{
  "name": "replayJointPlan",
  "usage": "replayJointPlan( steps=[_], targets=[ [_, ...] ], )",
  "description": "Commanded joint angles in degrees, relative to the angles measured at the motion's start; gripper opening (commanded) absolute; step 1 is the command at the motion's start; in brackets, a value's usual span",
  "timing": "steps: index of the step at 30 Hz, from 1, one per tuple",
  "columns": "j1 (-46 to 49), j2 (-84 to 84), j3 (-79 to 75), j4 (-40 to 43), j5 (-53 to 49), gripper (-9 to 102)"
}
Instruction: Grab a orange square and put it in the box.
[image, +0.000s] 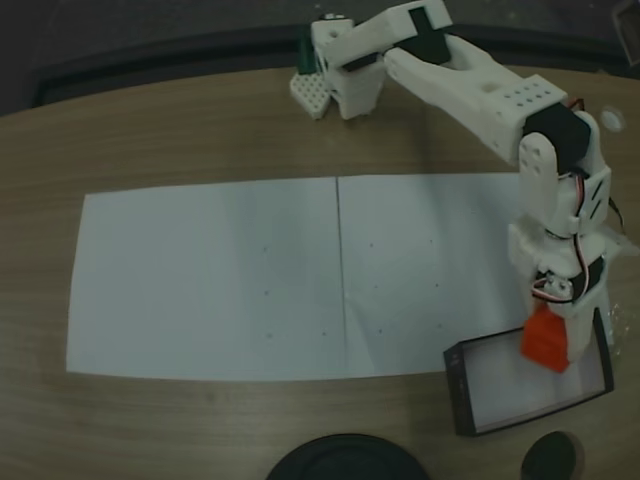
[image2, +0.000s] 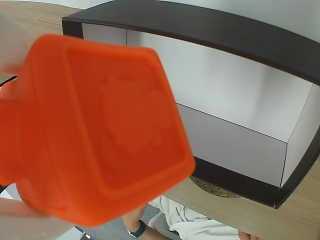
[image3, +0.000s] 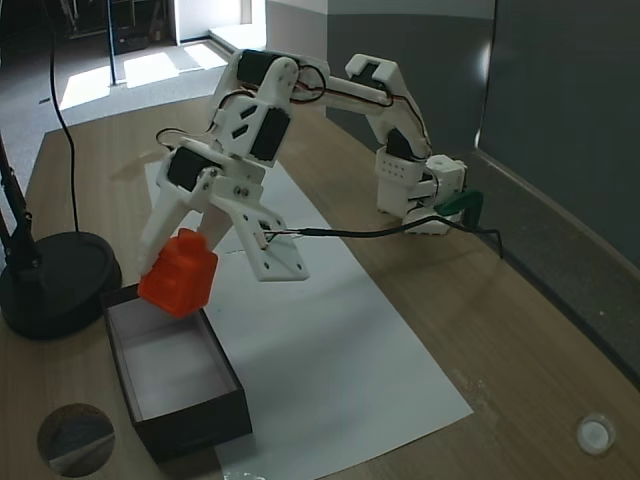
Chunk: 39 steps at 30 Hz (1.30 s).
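The orange square (image: 546, 338) is held in my gripper (image: 552, 322), which is shut on it. It hangs over the box (image: 463, 385), a shallow black-walled tray with a white inside at the lower right of the table. In another fixed view the orange square (image3: 180, 274) hovers above the far end of the box (image3: 190, 420), below the white fingers (image3: 160, 225). In the wrist view the orange square (image2: 97, 127) looms large and blurred at the left, with the box (image2: 200, 27) behind it.
White paper (image: 230, 280) covers the middle of the wooden table. A round black base (image3: 50, 285) stands close beside the box, and a small round black disc (image3: 75, 437) lies near its other end. The arm's base (image: 335, 70) stands at the table's far edge.
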Motion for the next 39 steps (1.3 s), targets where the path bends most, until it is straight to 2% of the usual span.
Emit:
replayJointPlan(
  steps=[1,14,21,31,33,36,38,39],
  targets=[
    [0.62,1.67,-3.43,-1.23,-0.09,9],
    [0.79,-0.62,-3.52,-1.41,-0.26,10],
    [1.32,-0.26,-3.43,-0.53,-0.18,34],
    [1.67,-0.09,-3.52,-0.44,-0.26,34],
    [2.64,0.44,-3.96,0.97,-0.35,29],
    [5.71,2.99,-6.59,5.19,-0.62,11],
    [8.79,5.8,-9.67,8.88,-4.31,0],
    [10.55,7.56,-11.34,11.43,-6.06,0]
  ],
)
